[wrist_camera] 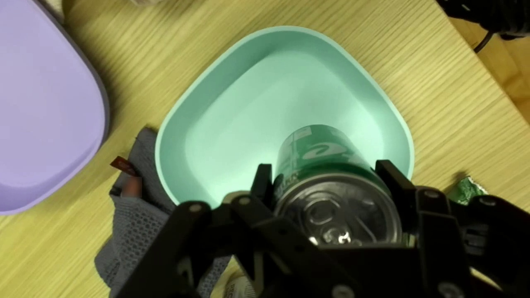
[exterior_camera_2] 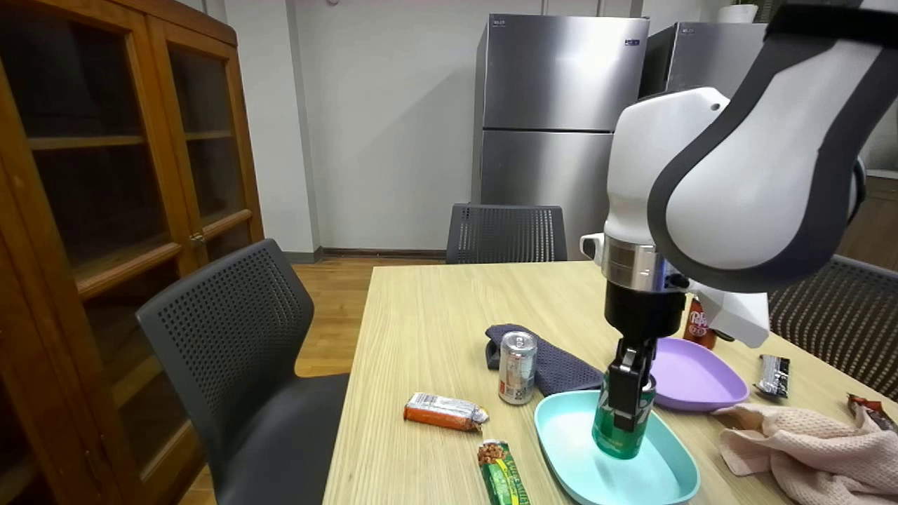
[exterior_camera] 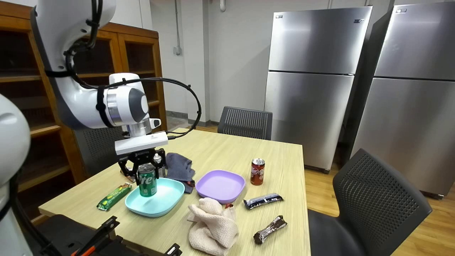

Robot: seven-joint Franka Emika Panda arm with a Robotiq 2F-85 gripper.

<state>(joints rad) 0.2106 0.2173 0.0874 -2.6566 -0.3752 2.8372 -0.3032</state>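
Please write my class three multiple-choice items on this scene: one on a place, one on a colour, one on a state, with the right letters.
1. Where is the green can?
A) on the pink cloth
B) over the turquoise plate
C) on a chair

2. What colour is the other plate?
A) purple
B) red
C) black

3. How does the gripper stand?
A) wide open, holding nothing
B) closed on the pink cloth
C) closed on the green can

1: B, since both exterior views show its base within the plate's rim.
2: A, since every view shows that colour.
3: C, since the wrist view shows the can clasped between its fingers.
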